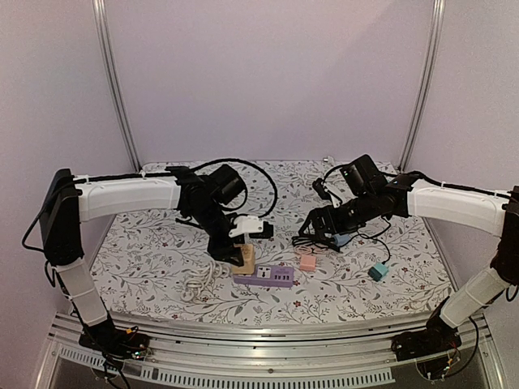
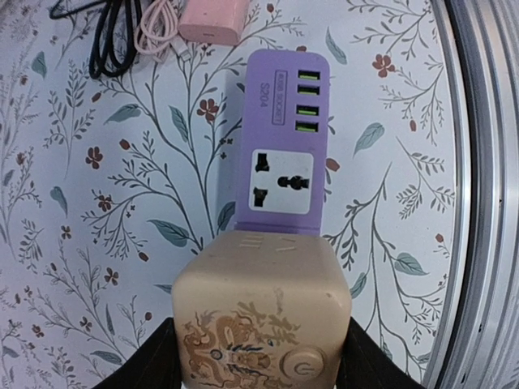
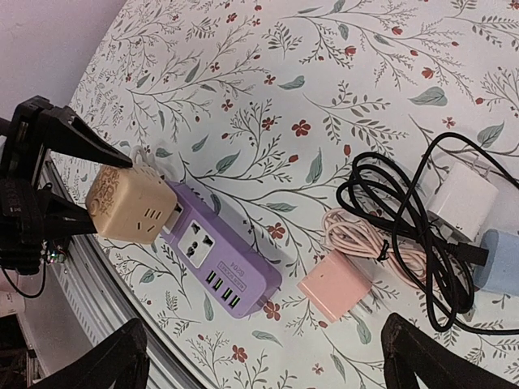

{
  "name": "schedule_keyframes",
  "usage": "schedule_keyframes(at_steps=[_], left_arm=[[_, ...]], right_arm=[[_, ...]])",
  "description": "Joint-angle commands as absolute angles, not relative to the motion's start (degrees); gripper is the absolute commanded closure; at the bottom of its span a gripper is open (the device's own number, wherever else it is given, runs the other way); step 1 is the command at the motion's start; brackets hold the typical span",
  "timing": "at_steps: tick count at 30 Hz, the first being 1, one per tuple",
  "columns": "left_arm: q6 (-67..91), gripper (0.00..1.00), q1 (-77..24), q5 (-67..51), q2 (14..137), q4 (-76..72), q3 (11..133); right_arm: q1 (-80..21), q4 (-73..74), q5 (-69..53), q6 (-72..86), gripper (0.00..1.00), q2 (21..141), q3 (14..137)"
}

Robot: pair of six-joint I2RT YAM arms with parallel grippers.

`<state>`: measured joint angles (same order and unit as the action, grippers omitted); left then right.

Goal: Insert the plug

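Beige cube adapter [image 2: 263, 316] is sitting clamped between the two fingers of your left gripper [image 2: 259, 361], jaws closed against its sides; it is hanging at the near end of the purple power strip [image 2: 282, 138]; whether it is touching the strip I cannot tell. One of the strip's two universal sockets [image 2: 282, 182] is showing uncovered, the other is under the cube; I am judging the insertion as not yet made.

Risks: the pins are not showing in any view, so you are aligning blind; the cube is leaning off the strip's axis in the right wrist view, so pressing now is likely to catch the pins on the socket face and shove the unheld strip across the cloth; the strip is lying close to the front rail [image 2: 478, 194], leaving little margin.

Your right gripper [image 3: 263, 356] is hovering wide open, holding nothing, near the pink charger [image 3: 336, 284]; the pink cable [image 3: 365, 235], black cable [image 3: 397, 194] and white charger [image 3: 462, 198] are lying beyond, apart from the strip and not obstructing the socket.
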<state>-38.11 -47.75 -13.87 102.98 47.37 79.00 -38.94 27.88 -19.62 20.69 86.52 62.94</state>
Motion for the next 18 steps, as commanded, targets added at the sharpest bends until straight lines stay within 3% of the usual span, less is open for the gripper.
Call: schedule_keyframes(at_steps=[1,18], left_arm=[[-37.94,1.0,-48.35,-12.33,102.3,45.51,77.83],[-35.39,1.0,-50.71,-10.48,105.32,44.54,72.86]], right_arm=[[-38.55,27.7,-19.09,20.33,0.01,86.63,62.52],[-38.5,27.6,-18.78,20.29,0.01,86.13,61.88]])
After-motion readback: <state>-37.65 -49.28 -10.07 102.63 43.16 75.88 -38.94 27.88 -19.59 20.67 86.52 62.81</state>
